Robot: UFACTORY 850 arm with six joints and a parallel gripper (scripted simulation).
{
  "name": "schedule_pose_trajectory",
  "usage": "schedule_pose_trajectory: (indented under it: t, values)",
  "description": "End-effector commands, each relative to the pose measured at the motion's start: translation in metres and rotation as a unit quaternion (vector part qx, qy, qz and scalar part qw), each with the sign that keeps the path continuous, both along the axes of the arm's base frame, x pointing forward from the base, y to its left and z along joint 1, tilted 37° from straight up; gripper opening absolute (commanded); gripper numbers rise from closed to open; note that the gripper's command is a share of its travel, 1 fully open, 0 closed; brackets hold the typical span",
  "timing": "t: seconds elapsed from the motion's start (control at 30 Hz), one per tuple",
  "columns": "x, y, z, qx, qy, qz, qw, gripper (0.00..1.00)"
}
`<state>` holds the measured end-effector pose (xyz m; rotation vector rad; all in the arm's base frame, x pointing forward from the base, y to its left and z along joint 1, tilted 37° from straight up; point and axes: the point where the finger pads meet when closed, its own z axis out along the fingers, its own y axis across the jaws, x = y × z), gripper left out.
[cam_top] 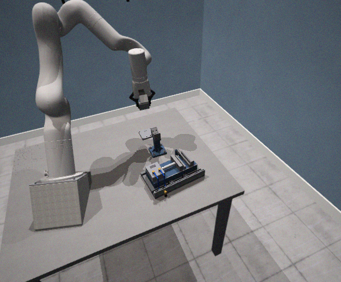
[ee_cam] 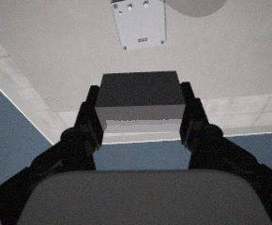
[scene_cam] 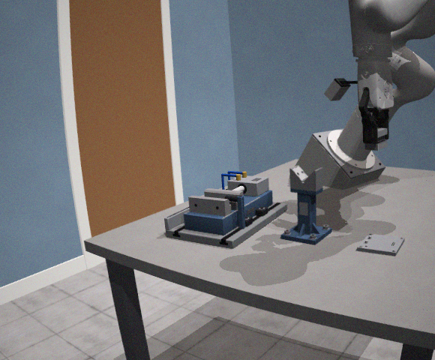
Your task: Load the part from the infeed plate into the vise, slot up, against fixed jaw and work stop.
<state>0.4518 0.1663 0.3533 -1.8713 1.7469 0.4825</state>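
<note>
My gripper (cam_top: pixel 142 103) is shut on the part (ee_cam: pixel 140 100), a grey block, and holds it high in the air above the far side of the table. It also shows in the exterior view (scene_cam: pixel 373 136). In the wrist view the block sits between my two black fingers, and a step shows along its near edge. The infeed plate (cam_top: pixel 145 133) lies bare on the table below; it also shows in the wrist view (ee_cam: pixel 139 22) and in the exterior view (scene_cam: pixel 380 244). The vise (cam_top: pixel 173 172) stands open at the table's front right.
The V-block (cam_top: pixel 156 141) on its blue post stands between the infeed plate and the vise, also in the exterior view (scene_cam: pixel 306 205). The air cylinder (scene_cam: pixel 246 184) with blue tubes sits at the vise's left end. My arm's base (cam_top: pixel 58 200) stands at the left.
</note>
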Motion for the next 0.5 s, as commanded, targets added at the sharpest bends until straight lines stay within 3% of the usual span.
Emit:
schedule_pose_trajectory:
  t: [0.0,0.47]
  values:
    - [0.0012,-0.0014,-0.0002,0.001,0.009,-0.013,1.0,0.0]
    - [0.0038,-0.0071,-0.0043,0.007,0.05,-0.068,0.996,0.0]
